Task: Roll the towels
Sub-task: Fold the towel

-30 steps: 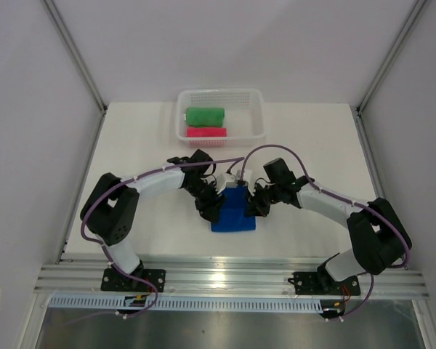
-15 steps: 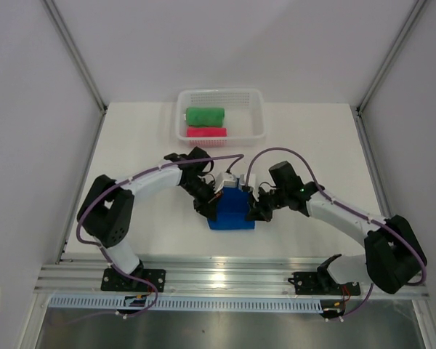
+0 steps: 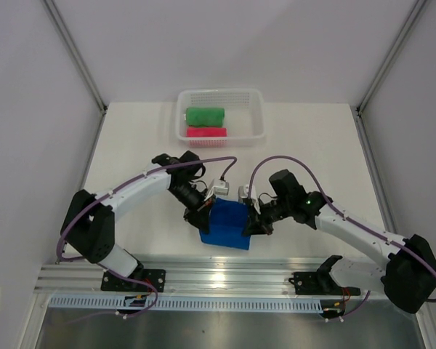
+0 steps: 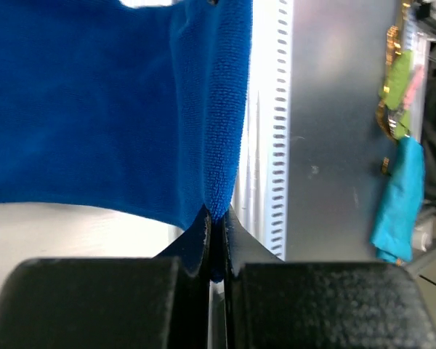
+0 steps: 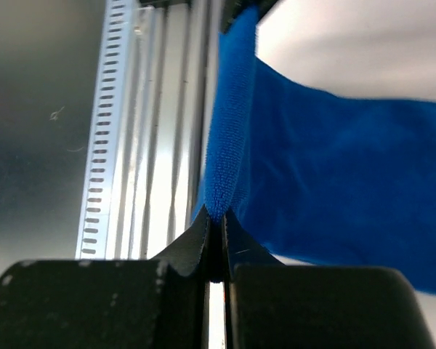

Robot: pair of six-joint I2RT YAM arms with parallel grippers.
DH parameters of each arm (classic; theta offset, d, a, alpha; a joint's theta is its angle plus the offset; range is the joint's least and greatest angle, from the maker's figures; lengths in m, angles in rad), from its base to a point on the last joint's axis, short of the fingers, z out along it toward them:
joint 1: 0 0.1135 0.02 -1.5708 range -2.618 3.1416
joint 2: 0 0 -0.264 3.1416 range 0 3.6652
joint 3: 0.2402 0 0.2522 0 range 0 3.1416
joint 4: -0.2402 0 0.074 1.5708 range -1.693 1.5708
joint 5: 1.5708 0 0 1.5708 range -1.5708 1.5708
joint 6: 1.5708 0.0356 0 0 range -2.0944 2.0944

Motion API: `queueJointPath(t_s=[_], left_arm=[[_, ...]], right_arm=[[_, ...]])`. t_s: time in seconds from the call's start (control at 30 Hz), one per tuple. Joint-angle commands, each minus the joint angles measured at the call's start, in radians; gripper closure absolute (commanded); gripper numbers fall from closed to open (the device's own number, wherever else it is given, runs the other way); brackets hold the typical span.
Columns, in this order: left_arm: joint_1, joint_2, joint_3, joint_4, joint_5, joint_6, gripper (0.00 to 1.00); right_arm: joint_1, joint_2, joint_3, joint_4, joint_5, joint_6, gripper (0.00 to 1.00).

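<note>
A royal blue towel [image 3: 227,226] hangs folded between my two grippers near the table's front edge. My left gripper [image 3: 201,216] is shut on its left edge, and in the left wrist view the blue cloth [image 4: 123,109] is pinched at the fingertips [image 4: 216,218]. On the towel's right edge my right gripper [image 3: 251,222] is shut, the cloth [image 5: 349,182] caught between its tips [image 5: 219,222]. A rolled green towel [image 3: 205,115] and a rolled pink towel [image 3: 206,132] lie in the white basket [image 3: 245,118] at the back.
The metal rail [image 3: 232,280] runs along the near table edge just below the blue towel. White walls with metal struts close in the table on the left, right and back.
My left gripper has closed on the towel's left edge. Both grippers have moved toward the near edge, drawing the blue towel with them and lifting it off the table.
</note>
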Motion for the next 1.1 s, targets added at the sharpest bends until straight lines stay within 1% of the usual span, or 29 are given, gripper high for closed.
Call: queueJointPath(t_s=[0.0, 0.07, 0.13, 0.17, 0.2, 0.23, 0.33, 0.57, 0.6, 0.63, 0.83, 0.87, 0.9, 0.93, 1.0, 1.07], left_arm=[[0.011, 0.013, 0.059, 0.066, -0.085, -0.085, 0.96], [0.022, 0.055, 0.093, 0.129, -0.158, -0.167, 0.95], [0.036, 0.099, 0.137, 0.183, -0.192, -0.196, 0.95], [0.040, 0.111, 0.148, 0.202, -0.235, -0.227, 0.95], [0.043, 0.125, 0.159, 0.215, -0.250, -0.236, 0.96], [0.049, 0.156, 0.203, 0.231, -0.269, -0.242, 0.96], [0.053, 0.226, 0.263, 0.222, -0.307, -0.253, 0.96], [0.056, 0.320, 0.309, 0.243, -0.398, -0.273, 0.95], [0.056, 0.334, 0.309, 0.245, -0.407, -0.274, 0.95], [0.056, 0.338, 0.305, 0.251, -0.425, -0.276, 0.94], [0.056, 0.368, 0.311, 0.298, -0.458, -0.299, 0.95], [0.056, 0.372, 0.311, 0.304, -0.459, -0.302, 0.95], [0.057, 0.384, 0.316, 0.315, -0.464, -0.305, 0.94], [0.057, 0.392, 0.322, 0.317, -0.470, -0.308, 0.94], [0.057, 0.409, 0.329, 0.317, -0.487, -0.316, 0.94], [0.062, 0.420, 0.328, 0.321, -0.496, -0.328, 0.94]], right_arm=[[-0.064, 0.057, 0.021, -0.014, 0.043, 0.054, 1.00], [-0.109, 0.120, 0.030, 0.004, 0.101, 0.073, 1.00], [-0.137, 0.163, 0.041, 0.031, 0.157, 0.087, 1.00], [-0.163, 0.198, 0.055, 0.037, 0.168, 0.093, 1.00], [-0.173, 0.215, 0.061, 0.055, 0.176, 0.096, 1.00], [-0.184, 0.229, 0.065, 0.070, 0.187, 0.114, 1.00], [-0.215, 0.272, 0.084, 0.092, 0.237, 0.134, 1.00], [-0.241, 0.332, 0.101, 0.156, 0.290, 0.162, 1.00], [-0.244, 0.341, 0.102, 0.173, 0.294, 0.165, 0.98], [-0.244, 0.358, 0.107, 0.187, 0.299, 0.170, 0.92], [-0.255, 0.419, 0.136, 0.230, 0.391, 0.200, 0.86], [-0.258, 0.424, 0.139, 0.241, 0.412, 0.209, 0.82], [-0.262, 0.427, 0.142, 0.241, 0.437, 0.238, 0.71], [-0.267, 0.430, 0.145, 0.241, 0.463, 0.252, 0.64], [-0.284, 0.422, 0.151, 0.251, 0.480, 0.284, 0.58], [-0.290, 0.386, 0.139, 0.274, 0.504, 0.317, 0.57]])
